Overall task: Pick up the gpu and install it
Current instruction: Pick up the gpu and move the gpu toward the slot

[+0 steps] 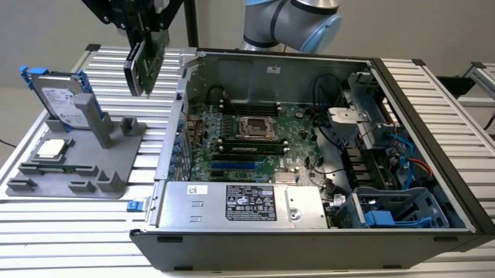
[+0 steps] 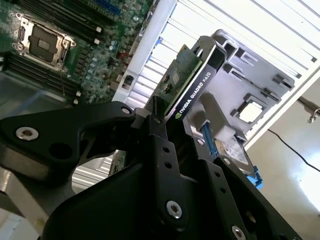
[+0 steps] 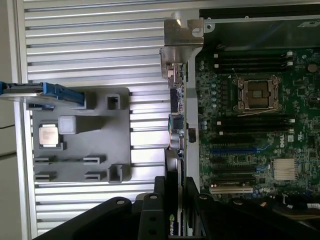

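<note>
The gpu [image 1: 147, 61] hangs in the air, edge down, a green board with a black cooler on one face. My gripper [image 1: 143, 32] is shut on its upper end. It hovers over the slatted table, between the grey holder [image 1: 77, 171] and the open computer case [image 1: 182, 87], just outside the case's wall. In the second wrist view the gpu [image 2: 187, 82] sticks out from between the black fingers [image 2: 159, 132]. The first wrist view shows the gpu [image 3: 173, 165] edge-on beside the motherboard [image 3: 250, 130], held by my gripper [image 3: 175, 190].
The motherboard [image 1: 247, 139] lies inside the case with an open CPU socket [image 1: 256, 127] and blue expansion slots [image 1: 232, 165]. A power supply [image 1: 240, 202] sits at the case front. On the grey holder stand a silver hard drive [image 1: 62, 101] in a blue frame and a small CPU chip [image 1: 50, 149].
</note>
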`<action>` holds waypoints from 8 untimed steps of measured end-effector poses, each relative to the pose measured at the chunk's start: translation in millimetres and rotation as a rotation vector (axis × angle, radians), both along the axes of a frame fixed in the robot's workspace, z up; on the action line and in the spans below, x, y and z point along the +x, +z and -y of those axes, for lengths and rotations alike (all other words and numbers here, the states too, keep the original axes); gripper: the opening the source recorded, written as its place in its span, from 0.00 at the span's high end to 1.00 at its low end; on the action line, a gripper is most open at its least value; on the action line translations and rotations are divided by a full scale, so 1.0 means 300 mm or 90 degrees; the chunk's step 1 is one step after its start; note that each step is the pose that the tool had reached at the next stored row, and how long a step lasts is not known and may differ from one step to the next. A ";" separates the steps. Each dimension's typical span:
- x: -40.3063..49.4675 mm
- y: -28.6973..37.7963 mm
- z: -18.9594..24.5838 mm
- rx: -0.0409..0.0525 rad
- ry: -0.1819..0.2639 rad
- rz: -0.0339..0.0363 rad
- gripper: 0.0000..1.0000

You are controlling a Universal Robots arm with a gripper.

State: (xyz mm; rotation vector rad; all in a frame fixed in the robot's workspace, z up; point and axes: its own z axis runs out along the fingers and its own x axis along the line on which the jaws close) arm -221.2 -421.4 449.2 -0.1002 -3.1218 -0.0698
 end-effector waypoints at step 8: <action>0.012 0.000 0.000 0.0000 0.000 -0.0003 1.00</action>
